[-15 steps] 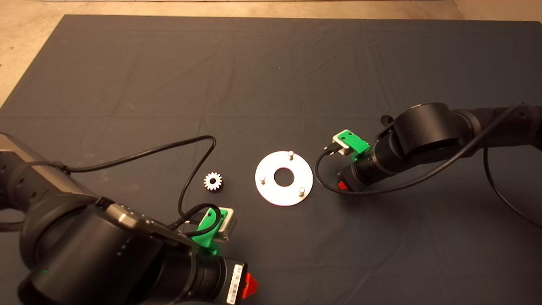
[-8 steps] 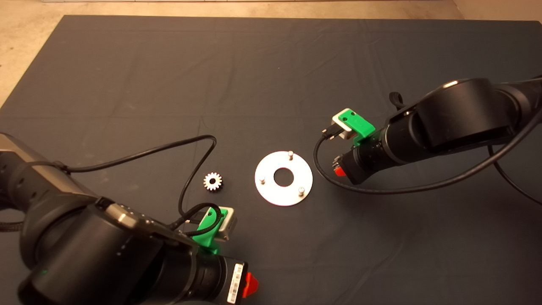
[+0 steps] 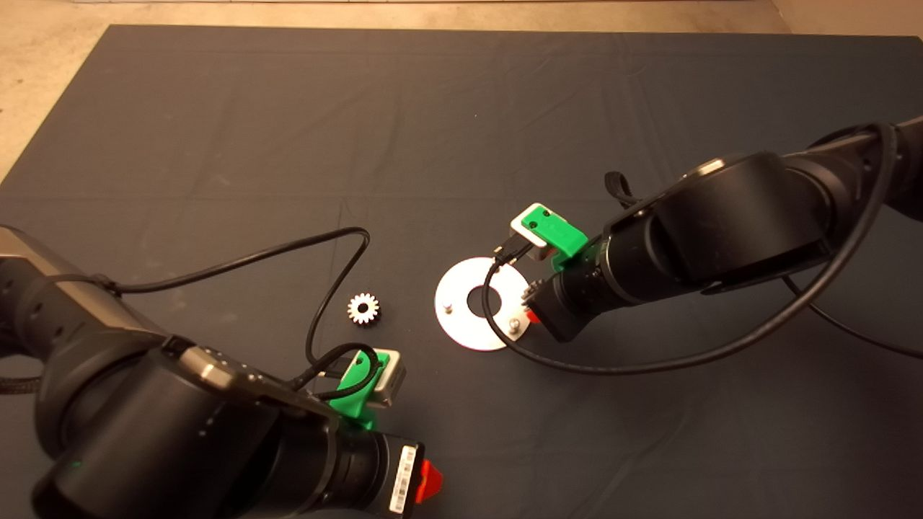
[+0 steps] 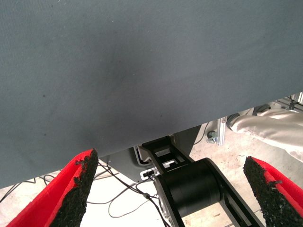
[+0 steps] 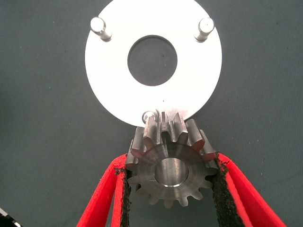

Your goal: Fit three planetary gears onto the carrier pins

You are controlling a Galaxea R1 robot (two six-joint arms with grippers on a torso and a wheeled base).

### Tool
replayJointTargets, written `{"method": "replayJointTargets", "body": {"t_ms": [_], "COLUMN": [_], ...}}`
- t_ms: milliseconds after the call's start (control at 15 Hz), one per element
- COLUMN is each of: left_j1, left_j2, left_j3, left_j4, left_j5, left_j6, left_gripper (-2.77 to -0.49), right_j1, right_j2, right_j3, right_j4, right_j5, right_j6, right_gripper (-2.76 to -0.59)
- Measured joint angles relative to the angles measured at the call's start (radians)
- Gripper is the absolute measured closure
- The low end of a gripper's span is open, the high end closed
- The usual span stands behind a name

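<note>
The shiny round disc (image 3: 461, 328) lies mid-mat with its carrier pins upright; two pins (image 3: 448, 308) show in the head view and the right arm covers the rest. My right gripper (image 5: 170, 172) is shut on a planetary gear (image 5: 163, 142), held well above the disc's (image 5: 113, 71) right rim. This gear overlaps one pin (image 5: 150, 115), and the other two pins (image 5: 101, 28) stand bare. In the head view the right gripper (image 3: 532, 314) hangs over the disc's right edge. A second gear (image 3: 363, 308) lies on the mat left of the disc. My left gripper (image 4: 173, 189) is open and parked at the lower left.
A black cable (image 3: 317, 288) loops from the left wrist across the mat, close to the loose gear. The left wrist view looks past the mat's edge (image 4: 156, 137) at the robot's base (image 4: 189, 184) and a pale cloth-covered shape (image 4: 270, 127) on the floor.
My right arm has lifted and swung left from beside the disc to over its right edge, carrying the gear. The left arm and the loose gear have not moved.
</note>
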Motion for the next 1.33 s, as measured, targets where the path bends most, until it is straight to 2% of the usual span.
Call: {"method": "replayJointTargets", "body": {"t_ms": [267,533,733,1333], "left_j1": [0.000,0.000,0.000,0.000], "left_j2": [0.000,0.000,0.000,0.000], "left_j3": [0.000,0.000,0.000,0.000], "left_j4": [0.001,0.002,0.002,0.003], "left_j5": [0.000,0.000,0.000,0.000], "left_j6": [0.000,0.000,0.000,0.000], "left_gripper": [-2.19,-2.19,-2.19,-2.19], "right_j1": [-0.011,-0.023,-0.044,-0.083], "right_j2": [0.029,0.066,0.071,0.111], "right_j3": [-0.024,-0.033,-0.050,-0.134], "right_j4": [0.000,0.000,0.001,0.020], "right_j5": [-0.014,-0.006,-0.012,-0.011], "right_j6": [0.000,0.000,0.000,-0.039], "right_gripper": [-0.95,-0.95,-0.94,-0.94]}}
